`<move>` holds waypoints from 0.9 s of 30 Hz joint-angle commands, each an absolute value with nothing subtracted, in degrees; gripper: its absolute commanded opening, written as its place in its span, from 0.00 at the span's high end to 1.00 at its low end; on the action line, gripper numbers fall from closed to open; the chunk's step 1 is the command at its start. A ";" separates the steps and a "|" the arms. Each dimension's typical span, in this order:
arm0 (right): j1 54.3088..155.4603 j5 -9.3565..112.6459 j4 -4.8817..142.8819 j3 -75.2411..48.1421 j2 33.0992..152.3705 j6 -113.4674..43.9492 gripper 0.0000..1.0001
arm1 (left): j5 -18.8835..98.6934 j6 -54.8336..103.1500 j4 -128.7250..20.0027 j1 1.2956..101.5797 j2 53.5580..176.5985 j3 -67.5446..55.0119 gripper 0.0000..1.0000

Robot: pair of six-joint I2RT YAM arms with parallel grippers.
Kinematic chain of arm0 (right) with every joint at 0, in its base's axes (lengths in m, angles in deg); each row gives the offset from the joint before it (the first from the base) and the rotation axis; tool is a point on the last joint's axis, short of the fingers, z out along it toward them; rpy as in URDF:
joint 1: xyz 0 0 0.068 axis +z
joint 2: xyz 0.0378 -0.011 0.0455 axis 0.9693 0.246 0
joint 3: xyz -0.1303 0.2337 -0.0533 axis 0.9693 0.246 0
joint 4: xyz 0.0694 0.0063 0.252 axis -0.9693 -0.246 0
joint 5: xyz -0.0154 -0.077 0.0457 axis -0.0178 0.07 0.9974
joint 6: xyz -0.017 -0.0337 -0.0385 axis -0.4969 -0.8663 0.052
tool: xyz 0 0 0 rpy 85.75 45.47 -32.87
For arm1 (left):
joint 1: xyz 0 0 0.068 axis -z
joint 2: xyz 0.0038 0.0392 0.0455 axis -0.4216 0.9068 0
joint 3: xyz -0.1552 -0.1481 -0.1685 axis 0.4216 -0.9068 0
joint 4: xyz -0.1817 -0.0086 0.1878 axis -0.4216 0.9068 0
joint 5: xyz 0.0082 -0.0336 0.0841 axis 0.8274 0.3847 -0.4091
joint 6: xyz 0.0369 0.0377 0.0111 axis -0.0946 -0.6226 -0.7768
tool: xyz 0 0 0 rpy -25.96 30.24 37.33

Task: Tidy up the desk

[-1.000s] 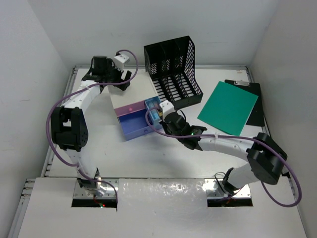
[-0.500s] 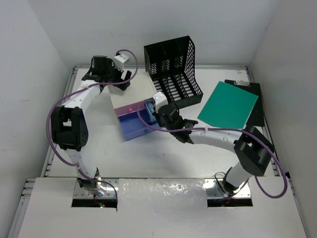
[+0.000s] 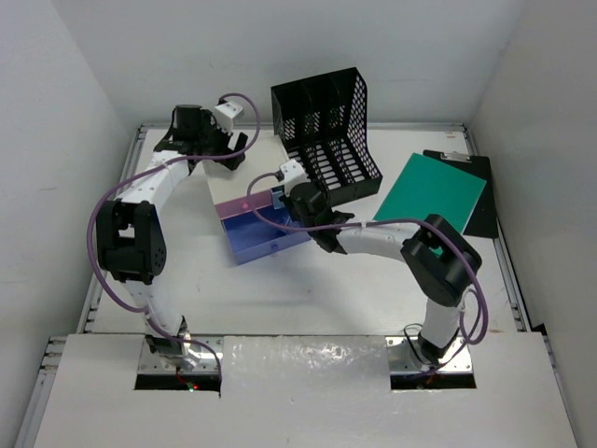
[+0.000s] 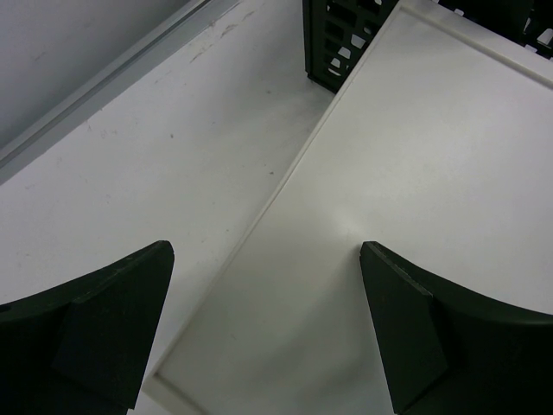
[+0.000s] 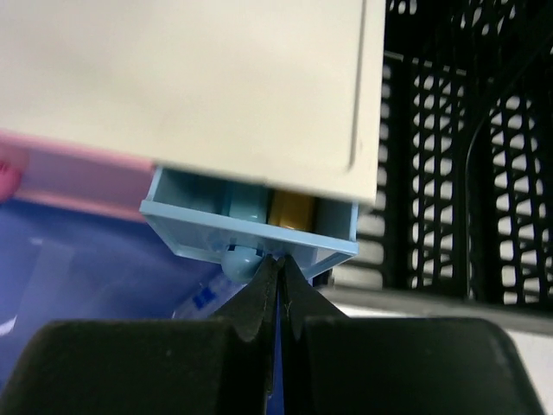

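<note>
The white desk carries a small drawer box with a white top. Its light blue drawer stands slightly open, with a yellow item inside. The large purple-blue drawer below is pulled out. My right gripper is shut and empty. In the right wrist view its tips touch the light blue drawer's front just right of its round knob. My left gripper is open and empty. It hovers over the box top's far left edge.
A black mesh file rack stands to the right of the box and shows in the right wrist view. A green folder lies on a black clipboard at the right. A pink drawer front sits beside the blue one. Rails edge the desk.
My right arm has swung left and away from me to the drawer box, and the light blue drawer has slid further in. The left arm has not moved.
</note>
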State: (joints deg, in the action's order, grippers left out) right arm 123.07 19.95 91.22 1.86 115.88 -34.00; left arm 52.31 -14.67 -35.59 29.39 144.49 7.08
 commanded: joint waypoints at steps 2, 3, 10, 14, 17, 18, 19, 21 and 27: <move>123.22 21.33 100.71 -4.35 119.31 -35.68 1.00 | 49.22 -17.83 -30.02 29.24 147.87 4.36 0.12; 123.22 21.24 100.97 -5.23 119.84 -35.60 1.00 | 48.87 -18.01 -30.11 29.24 147.87 4.18 0.12; 123.39 21.50 101.15 -3.23 118.98 -34.98 1.00 | 48.69 -18.18 -30.72 29.24 147.95 3.22 0.12; 126.02 18.08 102.47 5.29 109.86 -35.34 1.00 | 47.56 -17.66 -31.95 29.24 147.87 1.99 0.12; 129.70 17.64 102.29 12.76 105.27 -34.90 1.00 | 46.85 -17.57 -33.80 29.24 147.43 0.58 0.12; 130.68 17.46 102.38 16.00 103.60 -34.28 1.00 | 46.85 -17.48 -33.89 29.24 147.43 0.67 0.12; 131.99 18.16 102.29 18.90 103.15 -31.41 1.00 | 47.02 -17.22 -33.89 29.24 147.43 0.93 0.12; 132.53 20.61 103.42 22.41 103.41 -25.87 1.00 | 47.11 -17.13 -33.89 29.24 147.43 1.02 0.12; 134.11 24.06 117.66 32.02 107.27 -10.90 1.00 | 46.85 -16.87 -33.98 29.24 147.51 1.37 0.12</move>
